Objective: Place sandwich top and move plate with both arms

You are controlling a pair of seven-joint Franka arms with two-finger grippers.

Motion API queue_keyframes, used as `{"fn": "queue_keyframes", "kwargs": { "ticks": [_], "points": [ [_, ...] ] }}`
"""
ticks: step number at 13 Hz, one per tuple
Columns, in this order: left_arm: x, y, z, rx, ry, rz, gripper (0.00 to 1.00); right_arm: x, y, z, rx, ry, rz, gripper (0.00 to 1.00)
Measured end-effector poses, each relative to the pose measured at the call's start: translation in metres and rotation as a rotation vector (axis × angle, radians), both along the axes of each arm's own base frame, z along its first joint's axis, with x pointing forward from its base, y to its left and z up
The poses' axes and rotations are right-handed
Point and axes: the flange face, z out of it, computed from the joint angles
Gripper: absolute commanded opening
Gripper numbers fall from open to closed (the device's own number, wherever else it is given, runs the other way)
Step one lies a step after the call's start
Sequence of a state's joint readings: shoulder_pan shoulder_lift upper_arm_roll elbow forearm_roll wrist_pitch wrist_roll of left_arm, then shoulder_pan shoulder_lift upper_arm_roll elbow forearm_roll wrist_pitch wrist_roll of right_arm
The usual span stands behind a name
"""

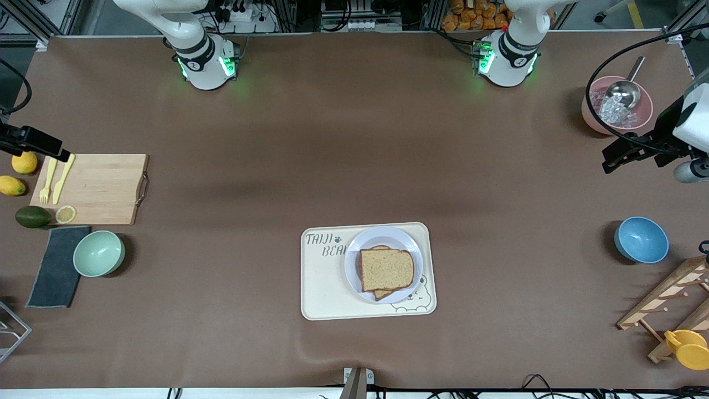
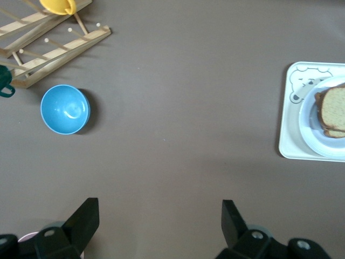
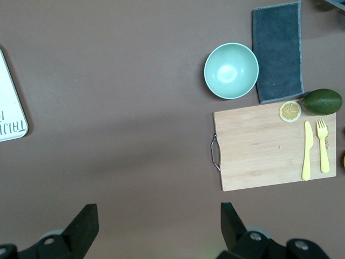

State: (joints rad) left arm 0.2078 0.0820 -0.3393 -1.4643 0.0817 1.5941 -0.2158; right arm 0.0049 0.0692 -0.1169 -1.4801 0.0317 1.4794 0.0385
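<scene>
Sandwich top: square slice of light brown wholemeal bread with a darker crust (image 1: 387,269), lying flat on top of another slice whose corner pokes out beneath it, on the plate.
Plate: round pale lavender-white plate with a raised rim (image 1: 354,252), sitting on the cream rectangular bear-printed tray (image 1: 321,288), toward the tray's end nearer the left arm.
Tray position: middle of the brown table (image 1: 354,155), near the front camera's edge.
Left gripper: black two-finger claw (image 2: 160,221) raised over bare table at the left arm's end, near the pink bowl holding a metal scoop (image 1: 592,113); fingers spread wide, nothing between them.
Right gripper: black two-finger claw (image 3: 159,224) raised over bare table at the right arm's end, beside the wooden cutting board (image 3: 259,148); fingers spread wide, holding nothing.
Left arm's end: round blue bowl (image 1: 641,239) and a wooden rack (image 1: 664,302) nearer the front camera.
Right arm's end: mint green bowl (image 1: 99,253) beside a dark grey cloth (image 1: 55,271); yellow knife and fork (image 3: 314,148) and a lemon slice (image 3: 290,111) on the board.
</scene>
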Motion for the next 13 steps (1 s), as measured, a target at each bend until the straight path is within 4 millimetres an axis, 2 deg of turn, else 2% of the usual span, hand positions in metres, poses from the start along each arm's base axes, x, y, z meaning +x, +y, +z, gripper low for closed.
{"fn": "queue_keyframes", "kwargs": {
  "ticks": [2,6,11,13],
  "points": [
    [-0.004,-0.014,0.006,0.006,-0.011,-0.019,1.00,0.000,0.000,0.000,0.001,0.001,0.000,1.00],
    [-0.010,0.002,0.019,0.017,-0.032,0.013,1.00,0.000,0.000,0.000,0.001,0.001,0.000,1.00],
    [-0.022,-0.003,0.023,0.016,0.009,0.008,1.00,0.000,0.003,0.000,0.004,0.000,0.004,1.00],
    [-0.025,0.002,0.026,-0.007,0.011,0.020,1.00,0.000,0.005,0.000,0.004,0.000,0.008,1.00]
  ]
}}
